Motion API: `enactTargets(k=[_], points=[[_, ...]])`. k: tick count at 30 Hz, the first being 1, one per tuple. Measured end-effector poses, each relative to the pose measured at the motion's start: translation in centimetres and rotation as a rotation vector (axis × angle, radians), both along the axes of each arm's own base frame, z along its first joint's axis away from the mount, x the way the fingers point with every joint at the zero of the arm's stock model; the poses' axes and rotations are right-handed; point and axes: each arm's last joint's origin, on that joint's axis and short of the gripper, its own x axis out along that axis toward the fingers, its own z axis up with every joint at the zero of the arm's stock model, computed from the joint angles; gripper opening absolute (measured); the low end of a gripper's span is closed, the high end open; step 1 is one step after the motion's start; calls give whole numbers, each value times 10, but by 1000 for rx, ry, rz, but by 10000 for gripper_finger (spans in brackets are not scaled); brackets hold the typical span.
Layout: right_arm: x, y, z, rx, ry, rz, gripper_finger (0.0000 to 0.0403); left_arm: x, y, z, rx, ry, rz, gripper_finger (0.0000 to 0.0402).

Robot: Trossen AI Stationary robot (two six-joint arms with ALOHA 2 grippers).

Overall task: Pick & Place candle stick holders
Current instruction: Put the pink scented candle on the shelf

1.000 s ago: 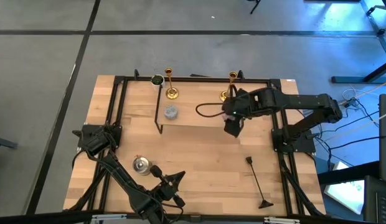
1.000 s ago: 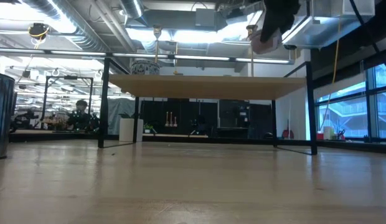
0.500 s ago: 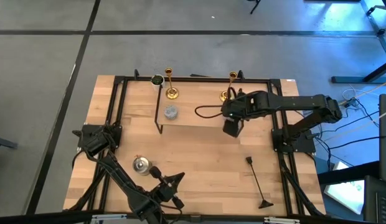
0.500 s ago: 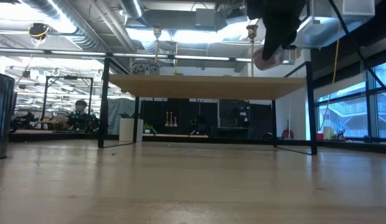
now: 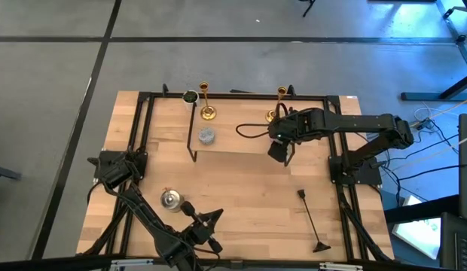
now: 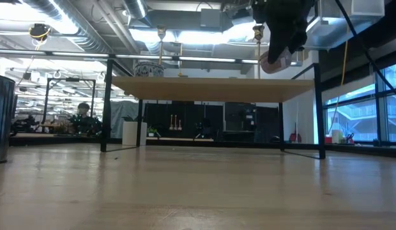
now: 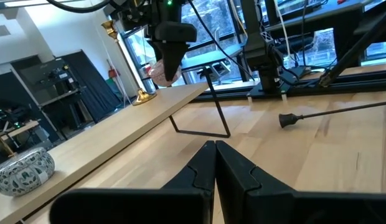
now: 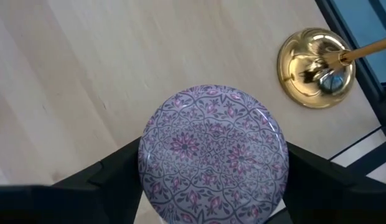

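Over the raised shelf (image 5: pixel 248 135) at the desk's (image 5: pixel 241 203) far right, my right claw (image 8: pixel 213 186) points down, clamped wide on a round pink-patterned candle (image 8: pixel 213 149), just beside one gold candlestick (image 5: pixel 279 104); the other candlestick (image 5: pixel 206 102) stands farther left on the shelf. My left claw (image 7: pixel 215 163) rests pressed together at the near left edge, and I can read no writing anywhere.

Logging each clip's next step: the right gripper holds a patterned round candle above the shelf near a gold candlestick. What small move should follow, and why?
Probably lower it straight down. The right gripper grips the pink-patterned round candle above bare shelf, with the gold candlestick's base just beside it, so any sideways drift risks knocking it. The left gripper waits shut at the table's near edge.
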Motion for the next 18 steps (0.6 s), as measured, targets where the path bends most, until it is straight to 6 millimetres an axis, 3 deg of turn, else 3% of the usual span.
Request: enactTargets(k=[18], points=[[1, 0, 0, -6, -12, -4, 303, -1, -1, 0, -3, -3, -2, 6]])
